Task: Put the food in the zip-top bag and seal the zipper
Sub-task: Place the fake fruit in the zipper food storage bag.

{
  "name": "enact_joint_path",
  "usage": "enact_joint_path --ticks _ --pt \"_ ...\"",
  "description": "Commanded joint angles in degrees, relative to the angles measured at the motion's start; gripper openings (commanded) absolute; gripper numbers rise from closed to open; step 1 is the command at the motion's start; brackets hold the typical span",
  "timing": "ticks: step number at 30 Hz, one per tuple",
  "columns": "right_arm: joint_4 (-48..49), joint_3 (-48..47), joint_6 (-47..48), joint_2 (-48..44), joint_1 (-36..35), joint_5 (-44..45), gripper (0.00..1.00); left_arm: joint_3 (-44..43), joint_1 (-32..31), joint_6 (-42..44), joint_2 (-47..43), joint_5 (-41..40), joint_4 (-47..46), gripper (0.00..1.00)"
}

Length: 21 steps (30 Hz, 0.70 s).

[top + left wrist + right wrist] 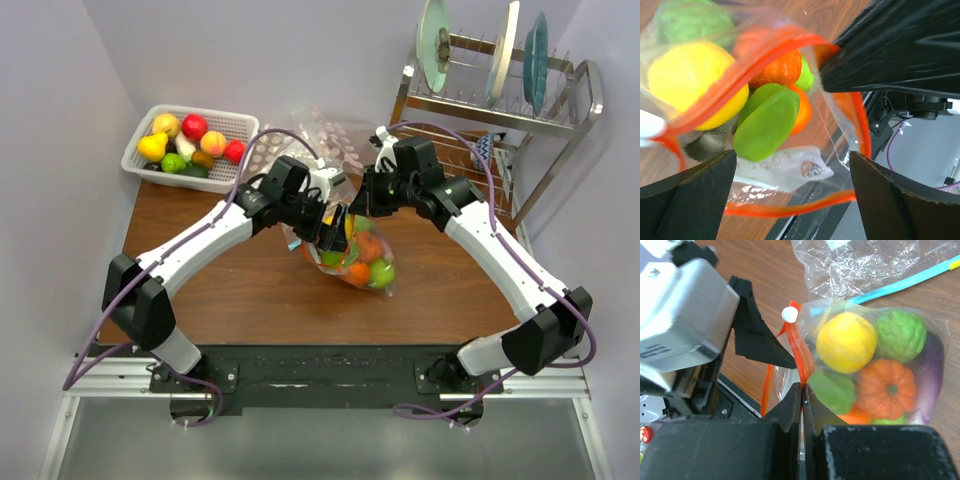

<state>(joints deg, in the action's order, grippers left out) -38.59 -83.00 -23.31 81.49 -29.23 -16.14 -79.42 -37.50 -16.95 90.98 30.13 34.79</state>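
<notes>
**Zip-top bag** (362, 262), filled with food (846, 342), is held up over the centre of the table (250, 300) with its mouth open. **Right gripper** (802, 389): jaws pinched together on the zipper (800, 362). **Left gripper** (792, 170): jaws wide apart astride the bag's mouth, gripping nothing. Both arms reach inward from the near edge, and their wrists meet over the bag.

1. Brown wood-grain table (260, 300), set in a corner.
2. Pale lilac walls (300, 50) on three sides; soft, even light.
3. Metal rack (500, 112) at far right, three plates (434, 45) upright in it.
4. Grey floor (320, 445) below the near edge.
</notes>
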Motion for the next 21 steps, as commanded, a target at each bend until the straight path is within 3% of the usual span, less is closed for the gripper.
enact_joint_path --ticks 1,11,17,21 --pt "1.32 -2.08 -0.42 -1.6 -0.03 -0.2 0.0 -6.0 -0.38 0.6 -2.56 -2.08 2.91 0.99" --pt "2.29 -0.76 -0.68 -1.78 -0.03 -0.12 0.0 -14.62 -0.12 0.6 -4.49 -10.7 11.18 0.89" --pt "2.38 -0.93 -0.51 -1.78 -0.03 -0.21 0.0 -7.52 0.05 -0.8 -8.44 -17.91 9.96 0.84" --pt "2.47 -0.67 -0.59 -1.78 -0.03 -0.21 0.0 1.51 0.67 -3.43 -11.43 -20.98 5.49 0.74"
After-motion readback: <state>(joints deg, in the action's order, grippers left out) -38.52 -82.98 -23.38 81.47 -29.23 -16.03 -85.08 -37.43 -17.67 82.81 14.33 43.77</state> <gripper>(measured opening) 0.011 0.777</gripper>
